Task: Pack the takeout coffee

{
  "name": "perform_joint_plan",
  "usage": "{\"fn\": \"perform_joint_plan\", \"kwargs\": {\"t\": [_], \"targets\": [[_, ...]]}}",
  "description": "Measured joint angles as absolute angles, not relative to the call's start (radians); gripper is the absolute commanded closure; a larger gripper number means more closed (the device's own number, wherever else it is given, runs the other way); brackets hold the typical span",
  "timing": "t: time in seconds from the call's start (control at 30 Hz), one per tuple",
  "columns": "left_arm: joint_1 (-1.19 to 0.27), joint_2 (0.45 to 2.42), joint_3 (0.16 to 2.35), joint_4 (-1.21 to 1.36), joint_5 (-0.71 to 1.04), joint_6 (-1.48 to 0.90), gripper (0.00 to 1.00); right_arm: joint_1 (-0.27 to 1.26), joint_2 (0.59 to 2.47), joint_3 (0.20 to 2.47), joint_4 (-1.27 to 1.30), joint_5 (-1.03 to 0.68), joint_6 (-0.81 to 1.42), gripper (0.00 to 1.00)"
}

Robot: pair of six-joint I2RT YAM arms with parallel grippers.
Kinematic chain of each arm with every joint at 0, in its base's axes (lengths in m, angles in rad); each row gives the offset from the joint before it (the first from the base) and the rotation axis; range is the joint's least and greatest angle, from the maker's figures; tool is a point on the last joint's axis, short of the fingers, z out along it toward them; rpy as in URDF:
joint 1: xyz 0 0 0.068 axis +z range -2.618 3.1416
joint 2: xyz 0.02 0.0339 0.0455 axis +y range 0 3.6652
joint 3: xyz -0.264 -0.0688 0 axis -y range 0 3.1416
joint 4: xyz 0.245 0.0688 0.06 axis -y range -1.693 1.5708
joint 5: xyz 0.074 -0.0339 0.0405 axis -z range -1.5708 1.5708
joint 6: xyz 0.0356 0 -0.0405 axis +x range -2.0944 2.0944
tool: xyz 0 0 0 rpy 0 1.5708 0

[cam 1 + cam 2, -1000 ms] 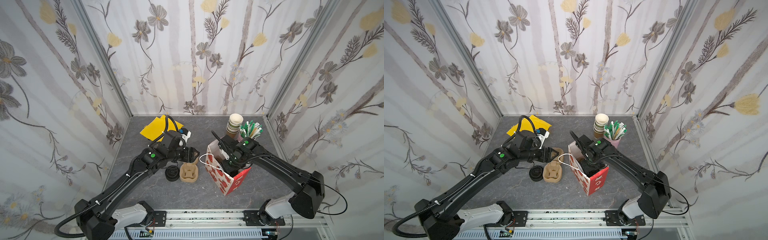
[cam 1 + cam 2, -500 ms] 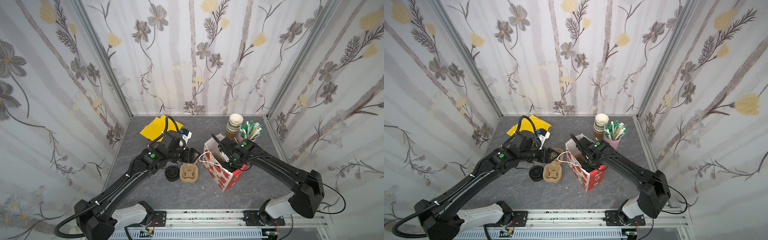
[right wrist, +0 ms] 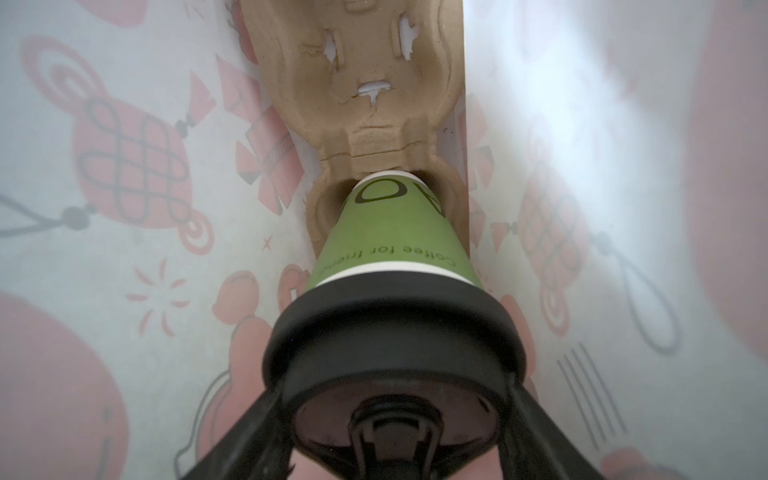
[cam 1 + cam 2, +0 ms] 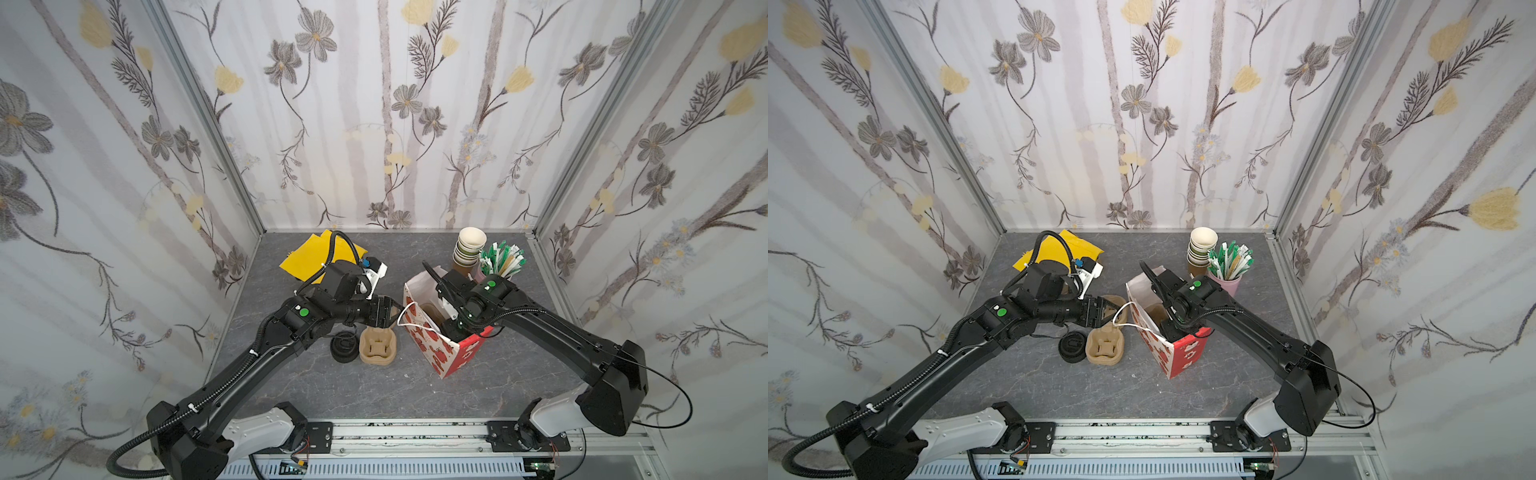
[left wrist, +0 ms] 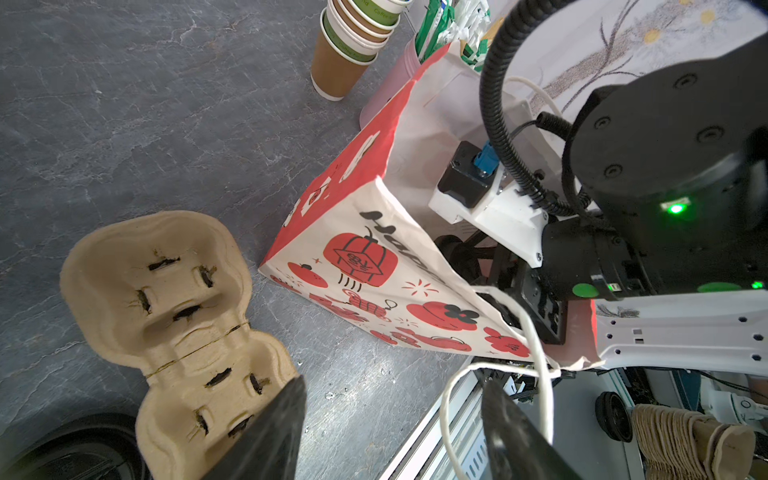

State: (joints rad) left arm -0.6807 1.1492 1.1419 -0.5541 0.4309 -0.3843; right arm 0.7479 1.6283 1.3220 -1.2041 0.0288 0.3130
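Grey tabletop (image 4: 332,395). Laid on it: yellow sheets (image 4: 307,259) back L; black lids (image 4: 344,351) beside pulp carriers (image 4: 377,347); paper bag (image 4: 451,357); cup stack (image 4: 467,249), pink cup (image 4: 1227,284) back R.

Your left gripper (image 5: 392,399) reaches sideways, jaws apart; your right gripper (image 3: 395,415) points down, jaws clamping the takeout coffee (image 3: 395,237).

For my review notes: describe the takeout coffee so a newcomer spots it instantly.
Find the red-and-white paper bag standing right of centre on the grey table. Inside, the takeout coffee sits in a pulp carrier: a green cup that, unlike the lidless stacked cups behind the bag, wears a black lid.
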Motion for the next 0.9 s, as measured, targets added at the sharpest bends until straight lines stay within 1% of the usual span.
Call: {"fn": "perform_joint_plan", "kwargs": {"t": [0.2, 0.37, 0.6, 0.9], "targets": [[-0.681, 1.16, 1.142, -0.543, 0.45, -0.384, 0.37, 0.749, 1.628, 1.336, -1.221, 0.025, 0.329, 0.33], [-0.68, 1.175, 1.142, -0.529, 0.467, -0.381, 0.45, 0.749, 1.629, 1.336, -1.222, 0.02, 0.339, 0.33], [-0.68, 1.187, 1.139, -0.527, 0.492, -0.369, 0.49, 0.749, 1.664, 1.325, -1.199, 0.007, 0.34, 0.33], [-0.68, 1.191, 1.132, -0.521, 0.501, -0.363, 0.62, 0.751, 1.704, 1.325, -1.185, 0.002, 0.347, 0.34]]}}
